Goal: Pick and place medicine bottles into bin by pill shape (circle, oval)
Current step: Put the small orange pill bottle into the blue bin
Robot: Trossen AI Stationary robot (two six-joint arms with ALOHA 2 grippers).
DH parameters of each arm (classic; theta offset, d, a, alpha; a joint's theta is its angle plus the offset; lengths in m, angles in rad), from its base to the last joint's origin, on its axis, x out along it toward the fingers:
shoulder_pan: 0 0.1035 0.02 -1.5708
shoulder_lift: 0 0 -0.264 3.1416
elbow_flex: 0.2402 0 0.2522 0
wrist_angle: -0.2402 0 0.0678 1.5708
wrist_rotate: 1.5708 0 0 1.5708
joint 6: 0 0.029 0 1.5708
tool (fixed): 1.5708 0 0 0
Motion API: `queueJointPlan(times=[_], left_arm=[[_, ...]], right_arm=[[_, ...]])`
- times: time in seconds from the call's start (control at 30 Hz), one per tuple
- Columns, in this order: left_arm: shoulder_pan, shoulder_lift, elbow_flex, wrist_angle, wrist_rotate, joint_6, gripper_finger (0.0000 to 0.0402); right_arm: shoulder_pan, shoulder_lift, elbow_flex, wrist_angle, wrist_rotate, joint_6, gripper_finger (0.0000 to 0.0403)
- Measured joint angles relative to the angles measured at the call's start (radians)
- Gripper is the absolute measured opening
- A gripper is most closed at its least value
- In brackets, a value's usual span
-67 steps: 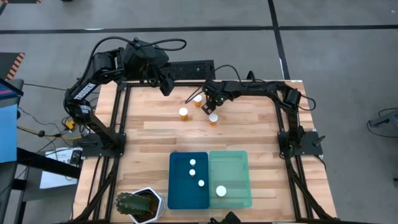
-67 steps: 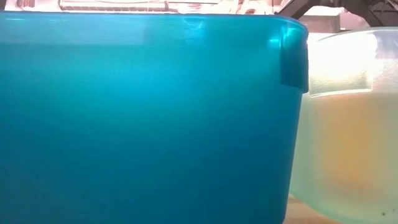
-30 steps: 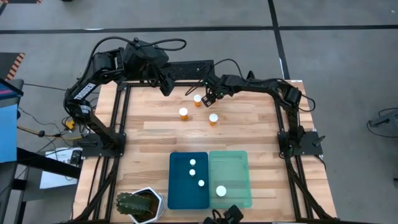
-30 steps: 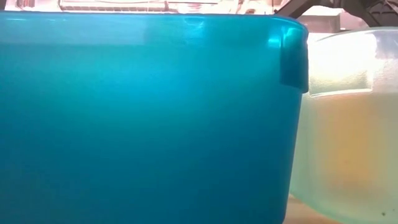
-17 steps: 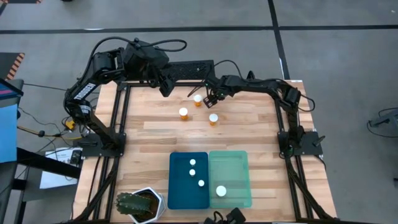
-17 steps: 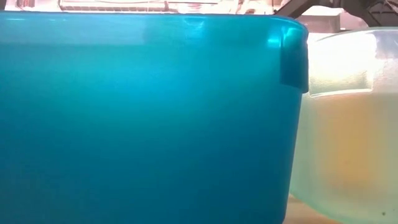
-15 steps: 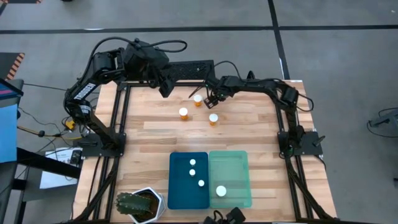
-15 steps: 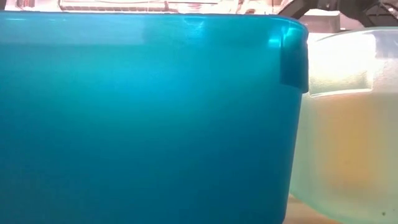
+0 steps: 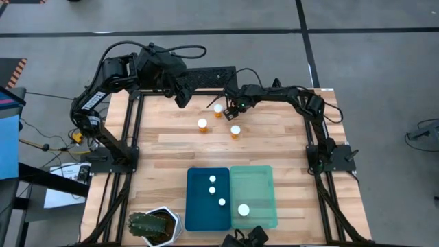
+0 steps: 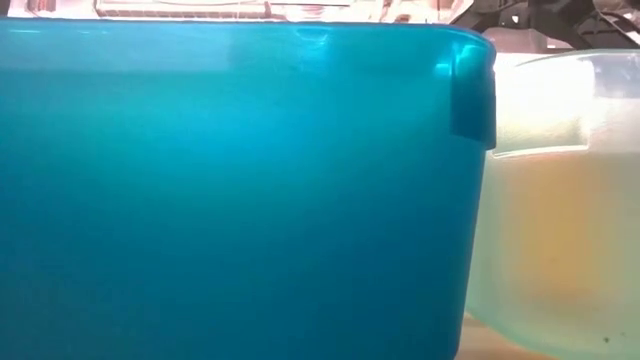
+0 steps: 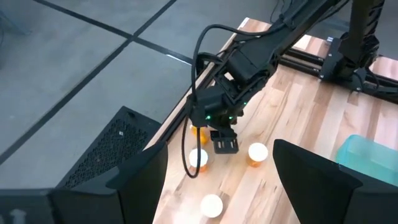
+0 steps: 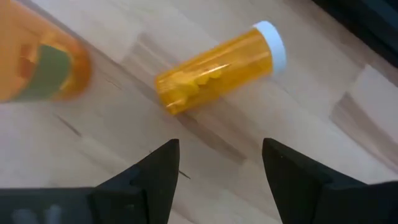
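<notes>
Three orange medicine bottles with white caps stand upright near the table's far edge (image 9: 218,108) (image 9: 202,124) (image 9: 235,130). Another bottle (image 12: 217,62) lies on its side on the wood, its cap (image 12: 273,40) at one end. My right gripper (image 12: 217,171) hovers open just above it, pointing steeply down; the high view shows the gripper (image 9: 233,110) covering that bottle. My left gripper (image 9: 182,96) waits open, raised over the far left. The blue bin (image 9: 199,206) holds three bottles and the green bin (image 9: 264,185) holds one.
A green spiky plant in a white pot (image 9: 154,226) stands at the near left corner. A black box (image 9: 212,74) sits beyond the far edge. In the low view the bins' walls (image 10: 230,180) (image 10: 560,230) fill the picture. Bare wood lies between bottles and bins.
My right gripper has sunk a little toward the lying bottle at the far edge and stays open. The bottles have not moved.
</notes>
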Motion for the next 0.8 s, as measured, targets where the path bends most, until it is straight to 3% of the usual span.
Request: queueJointPlan(times=[0.43, 0.53, 0.67, 0.8], left_arm=[[0.007, 0.000, -0.019, 0.023, -0.007, -0.009, 0.0286], [0.048, 0.012, -0.072, 0.064, 0.044, -0.009, 0.0286], [0.125, 0.025, -0.200, 0.204, 0.143, -0.008, 0.0286], [0.202, 0.027, -0.377, 0.471, 0.251, -0.010, 0.0286]], right_arm=[[0.033, -0.069, 0.070, -0.151, -0.044, -0.110, 0.0239], [0.040, -0.139, 0.102, -0.203, -0.063, -0.166, 0.0239], [0.030, -0.286, 0.103, -0.247, -0.063, -0.218, 0.0239], [-0.008, -0.437, 0.104, -0.337, -0.054, -0.232, 0.0239]])
